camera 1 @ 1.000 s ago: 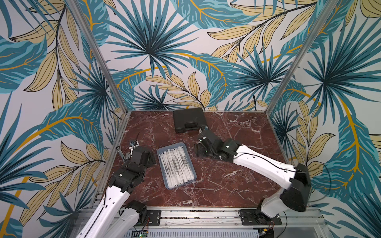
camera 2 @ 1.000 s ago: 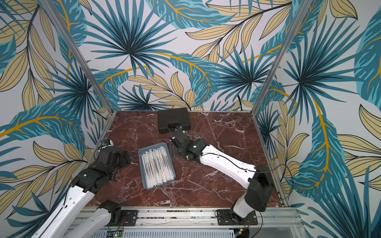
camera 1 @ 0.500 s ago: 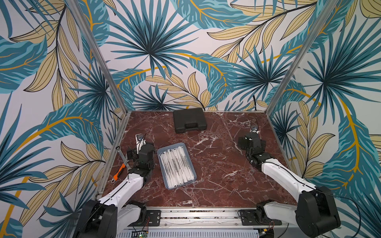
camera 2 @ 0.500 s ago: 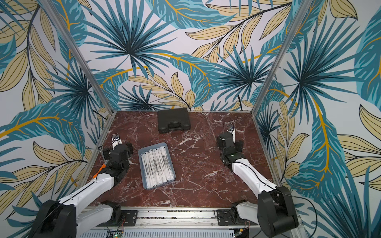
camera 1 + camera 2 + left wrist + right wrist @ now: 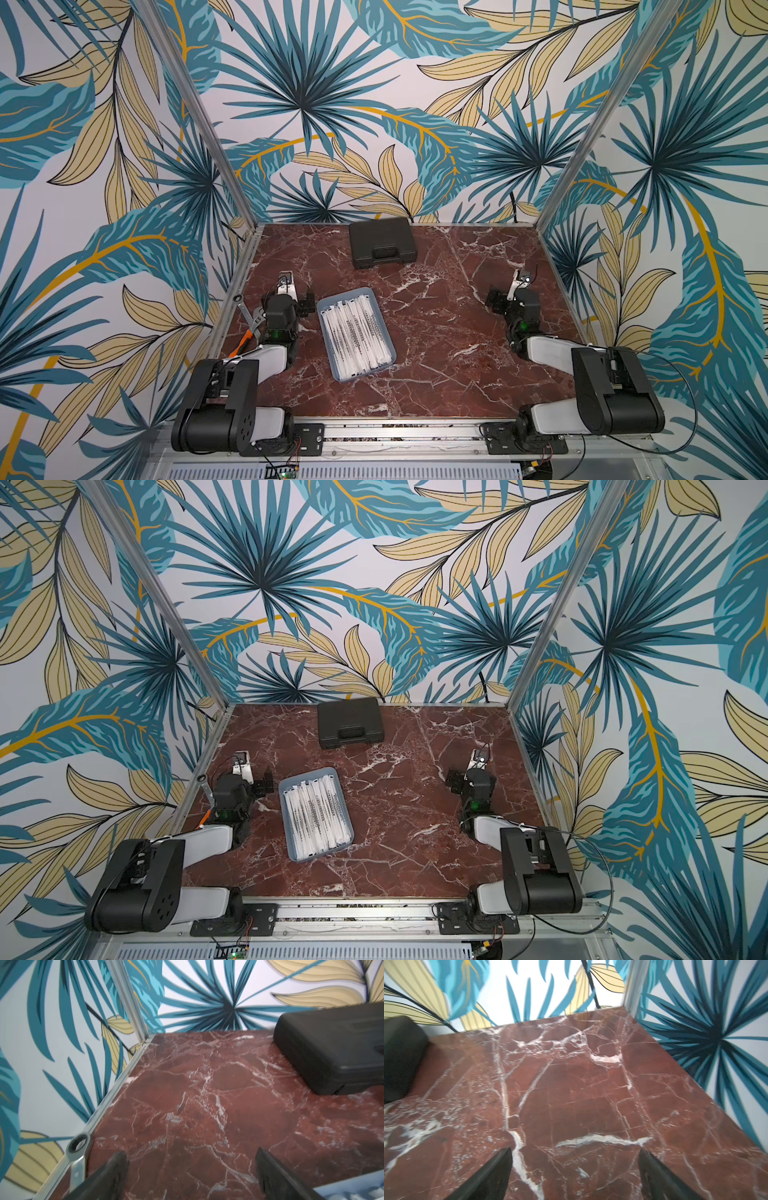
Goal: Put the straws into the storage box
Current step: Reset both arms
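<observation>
The storage box (image 5: 323, 320), a shallow blue-grey tray, lies left of the table's middle in both top views. Several white paper-wrapped straws (image 5: 355, 332) lie side by side in it, also the straws (image 5: 316, 812). My left gripper (image 5: 291, 297) rests just left of the tray's far corner, open and empty, jaws wide over bare marble in the left wrist view (image 5: 190, 1153). A corner of the tray (image 5: 353, 1182) shows there. My right gripper (image 5: 509, 297) sits near the right wall, far from the tray, open and empty (image 5: 575, 1150).
A black hard case (image 5: 382, 243) with a handle lies at the back centre. A metal wrench (image 5: 247, 316) and an orange-handled tool (image 5: 245, 343) lie along the left edge beside my left arm. Both arms are folded low near the front corners.
The right arm has drawn back from the tray, from beside it to the right wall. The left gripper has opened wider. The tray and straws have not moved.
</observation>
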